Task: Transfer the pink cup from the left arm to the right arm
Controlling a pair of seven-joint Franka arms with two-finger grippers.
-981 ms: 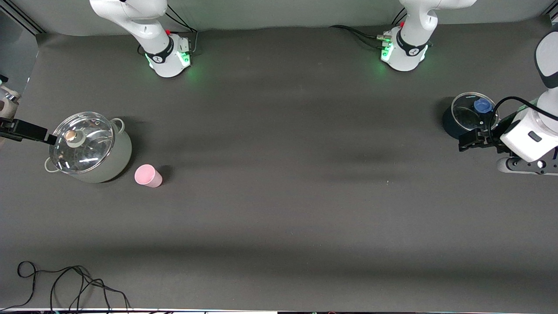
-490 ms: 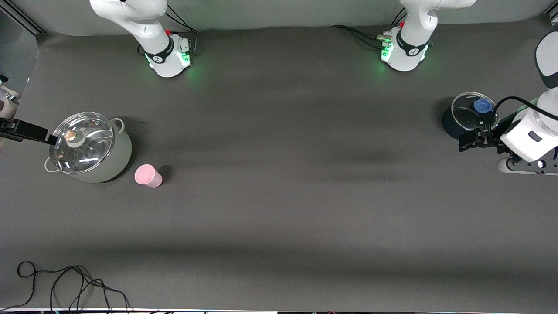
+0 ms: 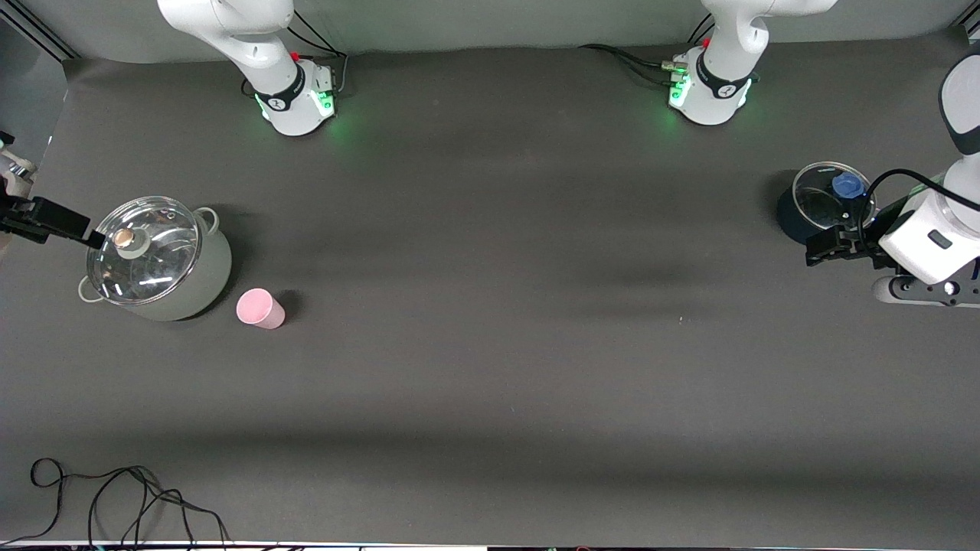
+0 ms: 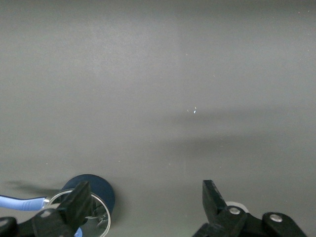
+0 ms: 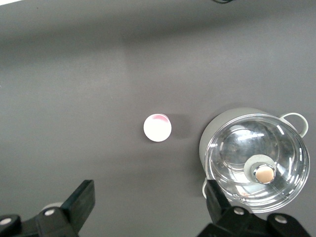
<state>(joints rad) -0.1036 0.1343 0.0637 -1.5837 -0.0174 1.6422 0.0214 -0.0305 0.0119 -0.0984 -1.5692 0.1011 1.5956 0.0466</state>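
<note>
Pink cup (image 5: 157, 127) unseen in left wrist view.

Pink cup (image 3: 259, 308), grey pot (image 3: 191, 287), blue-knobbed lid (image 3: 833, 196).

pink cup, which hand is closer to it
Right. The right hand hangs by the lidded grey pot beside the pink cup; the left hand waits over the table's other end by the dark pot.

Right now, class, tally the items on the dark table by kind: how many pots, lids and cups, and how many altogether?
Pots: 2, large pale-green metal pot, small dark-blue pot
Glass lids: 2, lid with a metal knob, lid with a blue knob
Cups: 1, small pale-pink plastic cup
Total: 5
</note>
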